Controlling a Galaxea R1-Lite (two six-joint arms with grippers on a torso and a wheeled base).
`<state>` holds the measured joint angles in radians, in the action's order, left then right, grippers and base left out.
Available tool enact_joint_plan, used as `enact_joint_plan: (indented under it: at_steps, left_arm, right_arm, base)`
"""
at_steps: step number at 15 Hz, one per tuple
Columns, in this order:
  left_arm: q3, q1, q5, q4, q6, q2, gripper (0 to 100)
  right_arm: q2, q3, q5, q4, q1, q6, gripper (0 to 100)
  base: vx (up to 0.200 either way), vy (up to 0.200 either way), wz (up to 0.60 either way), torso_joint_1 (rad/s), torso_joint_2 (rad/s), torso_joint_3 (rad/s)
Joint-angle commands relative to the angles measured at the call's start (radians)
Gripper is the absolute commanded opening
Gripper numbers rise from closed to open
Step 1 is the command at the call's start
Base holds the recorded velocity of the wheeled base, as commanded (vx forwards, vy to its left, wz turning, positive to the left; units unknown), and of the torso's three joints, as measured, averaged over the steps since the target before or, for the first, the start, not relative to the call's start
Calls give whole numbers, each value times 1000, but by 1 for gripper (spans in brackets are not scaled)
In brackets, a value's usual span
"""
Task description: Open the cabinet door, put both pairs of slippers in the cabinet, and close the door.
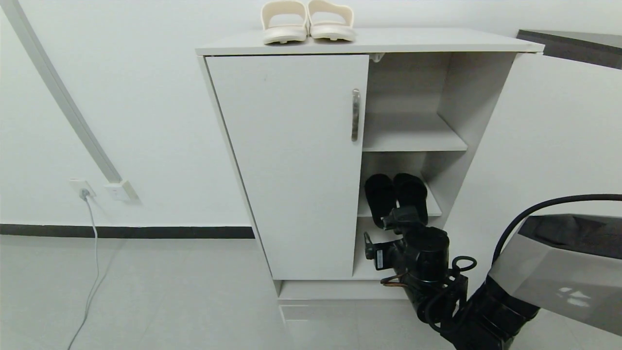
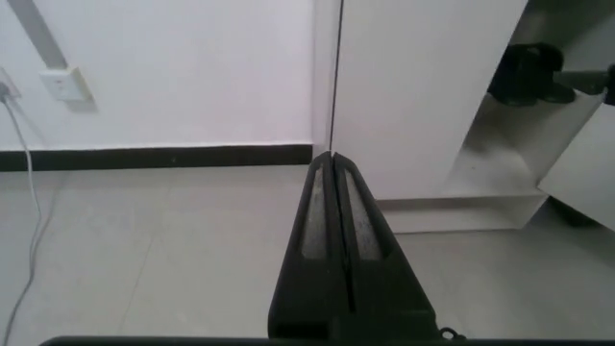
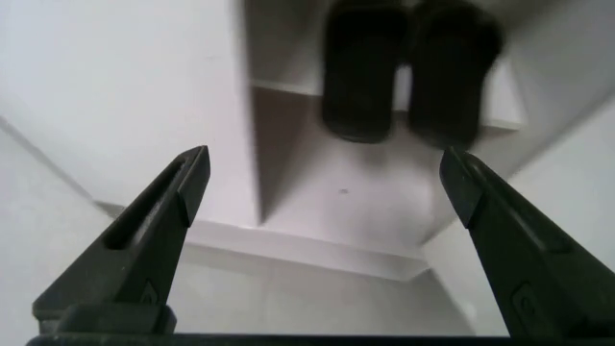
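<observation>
A white cabinet (image 1: 286, 165) stands against the wall, its left door shut and its right door (image 1: 559, 146) swung wide open. A beige pair of slippers (image 1: 308, 22) sits on the cabinet's top. A black pair of slippers (image 1: 396, 194) (image 3: 404, 67) lies side by side on a lower shelf inside the open half. My right gripper (image 1: 396, 218) (image 3: 327, 163) is open just in front of and below the black pair, not touching it. My left gripper (image 2: 333, 168) is shut with nothing in it, low over the floor to the cabinet's left.
The shut door's metal handle (image 1: 355, 115) runs along its right edge. An upper shelf (image 1: 413, 136) sits above the black pair. A wall socket with a hanging cable (image 1: 82, 187) is at the left. A dark table edge (image 1: 573, 43) shows at back right.
</observation>
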<state>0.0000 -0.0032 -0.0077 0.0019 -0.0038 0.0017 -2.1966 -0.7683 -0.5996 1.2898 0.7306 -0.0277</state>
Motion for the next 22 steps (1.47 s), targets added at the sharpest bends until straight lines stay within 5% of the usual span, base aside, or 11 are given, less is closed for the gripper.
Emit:
enact_joint_plan:
  at_steps: [1, 7, 22]
  left_arm:
    - [0, 0, 0, 0, -2, 1, 0]
    - [0, 0, 0, 0, -2, 1, 0]
    - [0, 0, 3, 0, -5, 1, 0]
  right_arm:
    - [-3, 3, 0, 0, 1, 0, 100]
    - [-5, 4, 0, 19, 1, 2, 100]
    - [-8, 37, 12, 88, 18, 63, 100]
  base:
    - [0, 200, 0, 7, 2, -2]
    - [0, 200, 0, 2, 2, 4]
    - [0, 0, 0, 0, 0, 0]
